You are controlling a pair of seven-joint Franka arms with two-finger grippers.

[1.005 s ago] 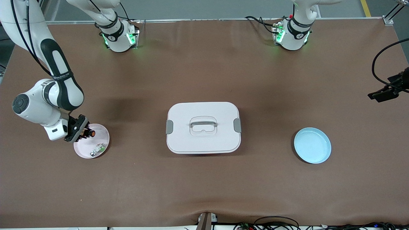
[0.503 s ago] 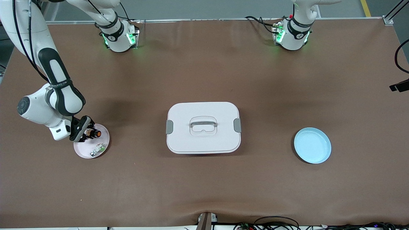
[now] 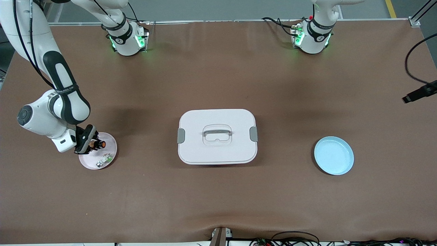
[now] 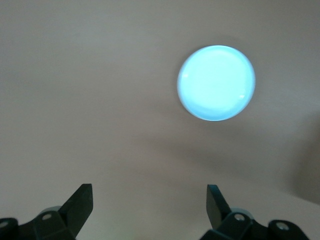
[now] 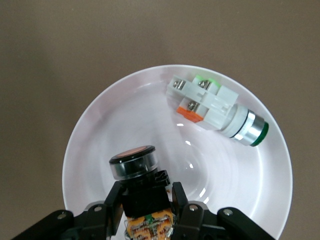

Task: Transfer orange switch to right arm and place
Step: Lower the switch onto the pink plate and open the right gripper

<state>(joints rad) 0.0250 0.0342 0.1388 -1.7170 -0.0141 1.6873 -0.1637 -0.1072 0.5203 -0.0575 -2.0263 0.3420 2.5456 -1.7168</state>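
The small black cylindrical push-button with the round orange face, the orange switch (image 5: 134,161), sits clamped between the fingers (image 5: 111,205) of the right gripper (image 3: 91,143), which are shut tight on its dark body just below the cap. It hangs low over the round pale pink plate (image 5: 100,130) at the right arm's end of the worktop (image 3: 218,191); I judge it is about to be set down there. The grip leaves the orange face clear and pointing out sideways. On the plate lies a small green, white and silver part (image 5: 216,108), apart from the switch. The right arm bends steeply down, wrist tilted over the plate. The left gripper (image 4: 150,205) is moving with fingers spread wide and empty, above bare worktop near a round light blue plate (image 3: 334,155). A white lidded box (image 3: 217,136) stands mid-worktop.
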